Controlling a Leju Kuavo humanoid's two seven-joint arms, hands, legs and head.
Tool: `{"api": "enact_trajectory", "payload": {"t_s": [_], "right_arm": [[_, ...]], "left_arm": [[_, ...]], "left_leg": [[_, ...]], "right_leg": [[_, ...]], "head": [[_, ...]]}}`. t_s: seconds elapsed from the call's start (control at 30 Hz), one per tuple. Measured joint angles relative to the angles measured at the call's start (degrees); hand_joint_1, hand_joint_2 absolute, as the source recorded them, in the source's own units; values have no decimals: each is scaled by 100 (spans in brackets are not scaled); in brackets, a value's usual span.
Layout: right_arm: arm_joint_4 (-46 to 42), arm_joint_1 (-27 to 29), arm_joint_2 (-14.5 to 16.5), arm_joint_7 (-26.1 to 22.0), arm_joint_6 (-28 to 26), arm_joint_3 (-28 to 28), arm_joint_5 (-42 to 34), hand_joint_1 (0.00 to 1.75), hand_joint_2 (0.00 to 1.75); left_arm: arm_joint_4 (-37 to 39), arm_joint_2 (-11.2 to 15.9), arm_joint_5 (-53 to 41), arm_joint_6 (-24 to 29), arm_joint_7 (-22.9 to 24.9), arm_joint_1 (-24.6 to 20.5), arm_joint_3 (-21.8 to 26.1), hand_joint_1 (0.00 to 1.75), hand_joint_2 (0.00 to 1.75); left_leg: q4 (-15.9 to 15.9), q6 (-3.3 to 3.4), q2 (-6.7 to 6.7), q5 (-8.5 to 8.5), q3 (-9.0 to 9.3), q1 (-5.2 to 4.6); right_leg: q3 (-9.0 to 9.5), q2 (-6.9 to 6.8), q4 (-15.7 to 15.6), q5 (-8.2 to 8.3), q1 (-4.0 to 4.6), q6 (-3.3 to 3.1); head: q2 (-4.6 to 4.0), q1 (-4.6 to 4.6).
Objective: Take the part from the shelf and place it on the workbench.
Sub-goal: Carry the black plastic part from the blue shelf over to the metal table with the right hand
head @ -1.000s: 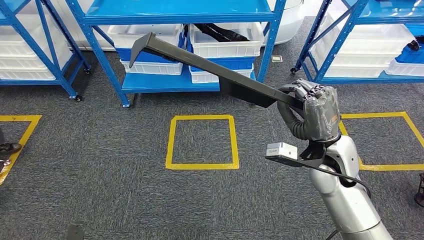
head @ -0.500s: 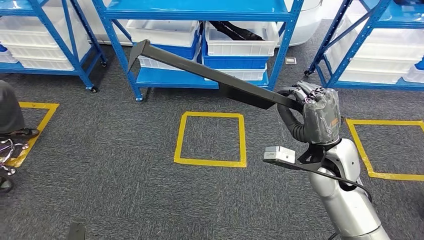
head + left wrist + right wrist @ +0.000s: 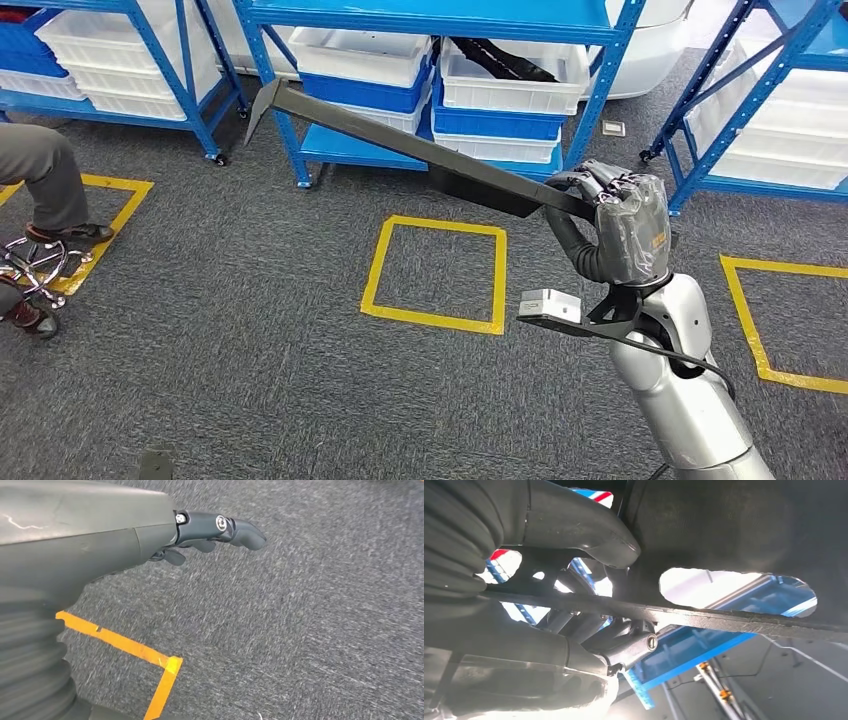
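The part is a long, flat dark grey bar with a hooked far end. My right hand grips it at its near end and holds it in the air, slanting up and to the left over the carpet. In the right wrist view the bar with its oval slot lies across my fingers. My left hand hangs over grey carpet, holding nothing, its dark fingers stretched out.
Blue shelf racks with white and blue bins stand ahead. Yellow tape squares mark the grey carpet. At the left edge a person's leg and a chair base show.
The whole scene has shifted to the right in the picture, so the camera has turned left. A person's leg has come into sight at the left. My right hand's grip on the part is unchanged.
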Motion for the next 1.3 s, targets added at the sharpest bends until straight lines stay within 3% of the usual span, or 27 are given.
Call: {"api": "enact_trajectory", "payload": {"t_s": [0.03,0.1,0.17,0.23,0.3,0.33,0.37,0.43,0.47,0.53,0.6,0.67,0.73,0.77,0.83,0.87,0.93,0.97,1.0,1.07,1.13,1.17,1.2,1.27,1.3], "right_arm": [[0,3,0,1,-1,0,6,175,175],[-2,17,2,0,-4,-1,19,175,175],[-4,24,-1,-1,-8,-5,24,175,175],[-3,45,-15,0,-8,-8,22,175,175],[1,97,-26,0,-9,-7,24,175,175],[2,121,-27,0,-10,-7,25,175,175],[2,138,-27,0,-14,-6,30,175,175],[-1,157,-27,1,-31,-5,51,175,175],[-3,175,-27,1,-45,-5,67,175,175],[-19,247,-31,5,-78,-5,97,175,175],[-55,332,-39,13,-102,-8,111,175,175],[-107,398,-52,18,-118,-15,106,175,175],[-154,450,-70,18,-130,-30,97,175,175],[-167,465,-77,18,-134,-36,95,175,175],[-175,474,-81,18,-136,-39,95,175,175],[-185,501,-89,18,-137,-43,80,175,175],[-217,559,-111,12,-138,-52,44,175,175],[-243,585,-129,9,-136,-60,26,175,175],[-263,578,-144,6,-133,-68,19,175,175],[-292,547,-172,-2,-125,-79,8,175,175],[-301,522,-178,-8,-114,-70,1,175,175],[-304,521,-180,-8,-110,-66,0,175,175],[-306,522,-189,-8,-109,-62,-3,175,175],[-306,542,-221,-8,-109,-61,-7,175,175],[-306,561,-236,-8,-109,-60,-8,175,175]], "left_arm": [[-2,0,-6,3,-2,-5,-1,0,175],[-3,-1,-17,15,-2,-5,-2,0,175],[-3,-8,-30,31,1,-12,-1,0,175],[-4,-20,-42,36,2,-28,-1,0,175],[-3,-28,-49,36,8,-29,0,0,175],[-3,-32,-52,36,15,-26,1,0,175],[-3,-34,-56,36,24,-24,1,0,175],[-2,-41,-62,35,42,-29,2,0,175],[-2,-44,-65,34,49,-31,2,0,175],[-3,-46,-71,35,56,-26,3,0,175],[-4,-45,-92,39,58,-8,4,0,175],[-4,-48,-124,43,61,3,1,0,175],[-4,-50,-144,46,69,-12,-5,0,175],[-4,-49,-149,46,73,-22,-7,0,175],[-4,-48,-151,46,77,-28,-7,0,175],[-4,-47,-150,46,88,-28,-8,0,175],[-10,-35,-137,48,111,-29,-7,0,175],[-15,-37,-130,48,120,-37,-7,0,175],[-20,-36,-121,49,117,-48,-7,0,175],[-25,-43,-112,51,107,-56,-7,0,175],[-26,-40,-102,56,87,-31,-7,0,175],[-26,-40,-99,59,74,-21,-6,0,175],[-27,-40,-98,63,62,-17,-5,0,175],[-30,-40,-105,73,49,-16,-2,0,175],[-32,-40,-111,76,48,-12,-1,0,175]], "left_leg": [[-84,33,37,-8,31,-34],[-152,65,-58,50,36,-39],[-256,98,-150,131,67,0],[-299,110,-251,181,62,23],[-294,101,-377,202,30,26],[-291,91,-443,212,21,26],[-288,79,-511,220,18,28],[-279,52,-639,232,22,32],[-267,29,-701,235,16,23],[-252,-33,-802,252,-23,11],[-256,-103,-878,281,-65,19],[-130,-165,-740,185,-128,31],[278,-221,-491,-95,-298,41],[454,-239,-430,-209,-373,46],[579,-249,-410,-277,-428,52],[839,-274,-392,-371,-536,79],[669,-375,-222,-283,-324,185],[451,-434,-57,-225,-145,237],[4,-450,58,-75,123,257],[-198,-386,109,-42,202,212],[-211,-248,-38,17,157,157],[-225,-183,-100,50,142,144],[-240,-123,-163,81,128,142],[-243,-51,-300,114,87,122],[-242,-30,-377,123,71,101]], "right_leg": [[-2,-47,-5,2,3,5],[-3,-125,-14,-4,9,29],[-78,5,158,-123,11,43],[-353,246,779,-432,-17,25],[-694,338,1532,-717,-44,42],[-762,346,1682,-745,-57,80],[-712,354,1584,-667,-73,137],[-330,458,794,-317,-119,252],[-144,541,385,-160,-132,272],[42,631,-35,-12,-132,223],[58,540,-69,20,-131,131],[86,447,-123,69,-167,35],[107,359,-167,97,-185,-44],[107,332,-170,98,-183,-62],[105,317,-170,98,-181,-63],[99,265,-170,99,-186,-62],[92,78,-156,103,-222,-27],[80,-32,-133,95,-210,15],[76,-101,-113,86,-201,66],[84,-202,-108,87,-137,187],[90,-251,-132,100,-150,298],[48,-169,-66,49,-172,321],[-42,-39,121,-63,-192,319],[-416,237,908,-430,-203,260],[-626,296,1333,-583,-188,244]], "head": [[0,2],[0,-9],[1,-2],[1,18],[0,29],[0,28],[0,29],[0,31],[0,28],[0,22],[0,19],[0,6],[0,-15],[0,-23],[0,-23],[0,-25],[0,-28],[0,-37],[0,-34],[0,-10],[0,17],[0,21],[0,31],[1,47],[1,50]]}}
